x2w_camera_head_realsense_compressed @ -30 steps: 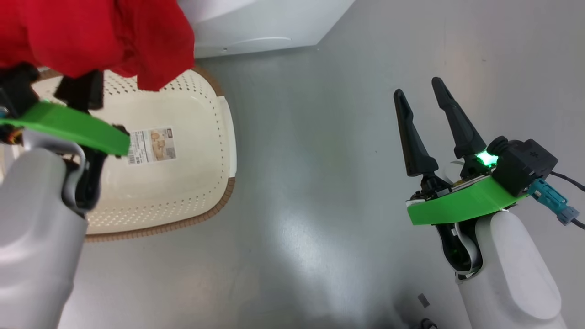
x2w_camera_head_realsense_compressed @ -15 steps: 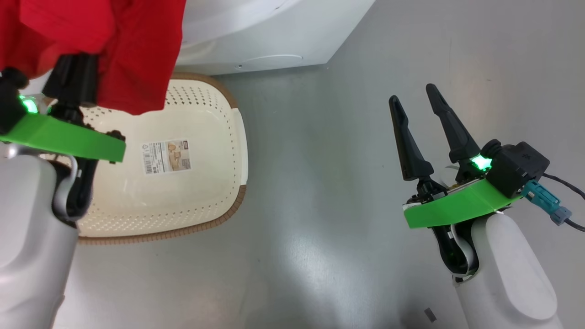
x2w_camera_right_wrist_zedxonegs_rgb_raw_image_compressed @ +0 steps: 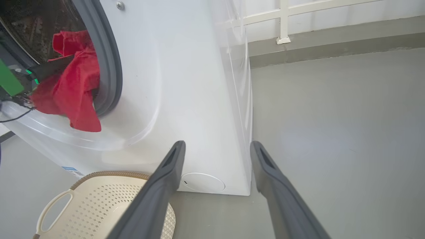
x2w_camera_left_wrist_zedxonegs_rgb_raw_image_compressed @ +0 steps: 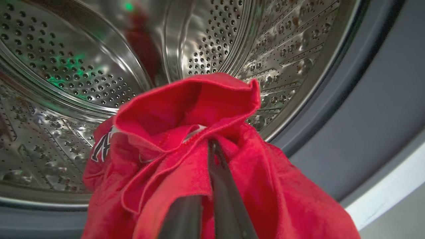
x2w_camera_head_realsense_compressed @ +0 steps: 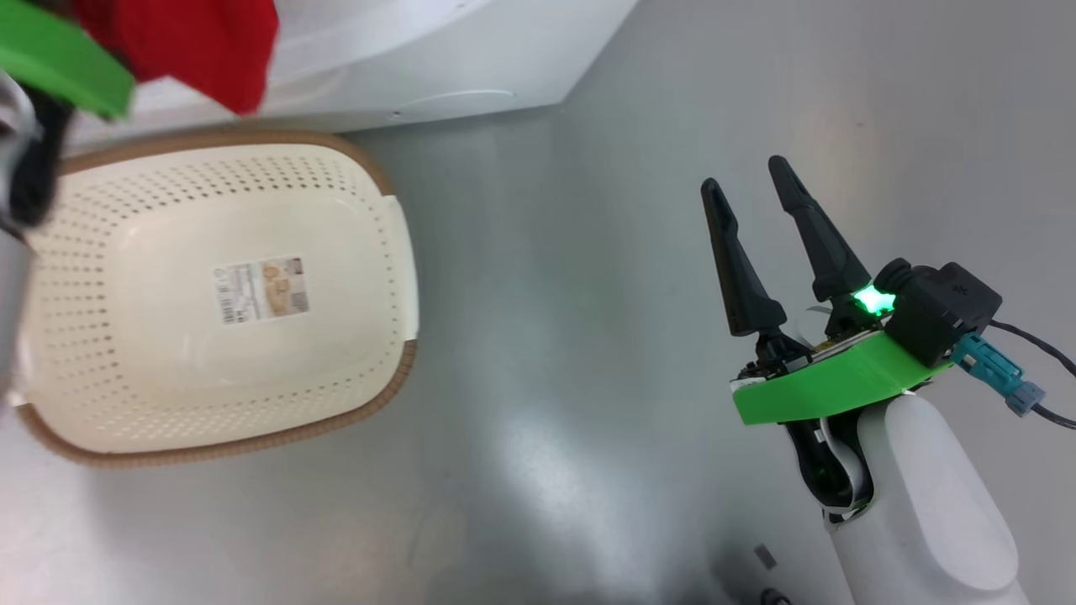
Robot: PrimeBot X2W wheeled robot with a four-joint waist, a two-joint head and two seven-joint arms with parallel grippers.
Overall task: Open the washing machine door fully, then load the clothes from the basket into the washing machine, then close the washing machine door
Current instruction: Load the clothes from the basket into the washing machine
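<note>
My left gripper: clamped on the clothes | my right gripper: fingers apart | risk: hem over grey rubber ring, 5 o'clock, slides out if I release early

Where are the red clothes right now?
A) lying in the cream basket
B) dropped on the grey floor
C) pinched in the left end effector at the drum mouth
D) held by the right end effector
C: the bright red fabric clothes bunch around the shut left end effector in front of the steel perforated drum. The cream-white perforated plastic basket holds no garment, and the right end effector is open over the floor.
</note>
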